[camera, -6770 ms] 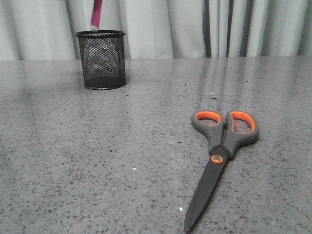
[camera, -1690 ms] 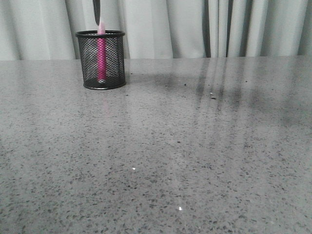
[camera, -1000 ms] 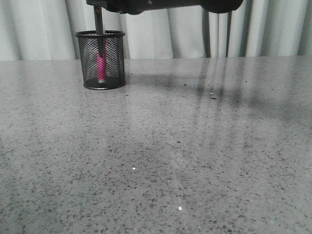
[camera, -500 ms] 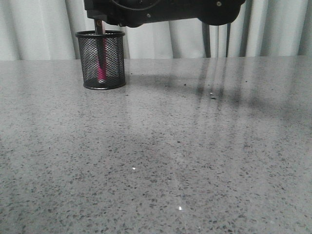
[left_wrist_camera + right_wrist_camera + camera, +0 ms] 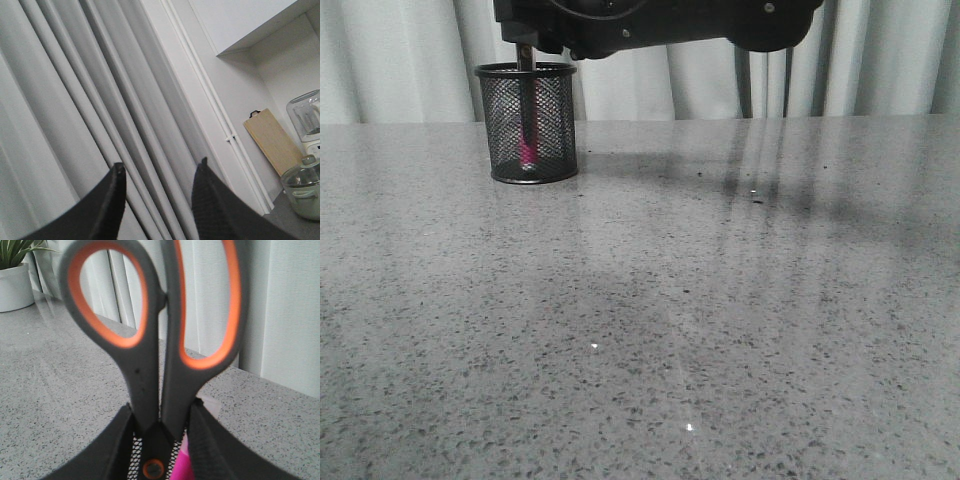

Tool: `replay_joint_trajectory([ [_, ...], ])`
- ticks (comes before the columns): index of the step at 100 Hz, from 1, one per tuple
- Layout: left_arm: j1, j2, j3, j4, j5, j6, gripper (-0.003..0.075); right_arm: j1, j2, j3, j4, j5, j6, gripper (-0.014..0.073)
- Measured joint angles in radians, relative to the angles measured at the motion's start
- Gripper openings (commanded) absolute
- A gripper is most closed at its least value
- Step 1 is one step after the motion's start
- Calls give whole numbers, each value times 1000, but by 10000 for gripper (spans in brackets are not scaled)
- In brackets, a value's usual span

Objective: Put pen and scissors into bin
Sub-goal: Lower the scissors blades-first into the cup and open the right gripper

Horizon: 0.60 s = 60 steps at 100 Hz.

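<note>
With the pen (image 5: 528, 140) already standing in the bin (image 5: 527, 122) at eleven o'clock on the tabletop (image 5: 650, 300), the right tool (image 5: 159, 421) gripped the scissors (image 5: 159, 340), blades lowered inside, release pending; the left tool (image 5: 159, 172) gaped empty.

Table (image 5: 720, 330): polished grey speckled stone look, glossy, reflects curtain. Bin (image 5: 527, 122): black wire mesh, metal-looking, solid smooth rim. Scissors (image 5: 160, 340): matt dark grey plastic handles, smooth orange lining in the loops. Pen (image 5: 529, 140): glossy magenta plastic. Curtain (image 5: 410, 60): pale grey cloth, soft folds. Left gripper (image 5: 159, 172): black fingers, finely textured matt pads.
</note>
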Motion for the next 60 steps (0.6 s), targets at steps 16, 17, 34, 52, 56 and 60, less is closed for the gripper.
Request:
replay_joint_trajectory([
  [16,0,0,0,0,0,0,281,0,0,0,0,2,0,237],
  [17,0,0,0,0,0,0,281,0,0,0,0,2,0,237],
  [34,0,0,0,0,0,0,281,0,0,0,0,2,0,237],
  [52,0,0,0,0,0,0,281,0,0,0,0,2,2,269],
  [56,0,0,0,0,0,0,281,0,0,0,2,2,2,296],
  [60,0,0,0,0,0,0,281,0,0,0,1,2,2,335],
])
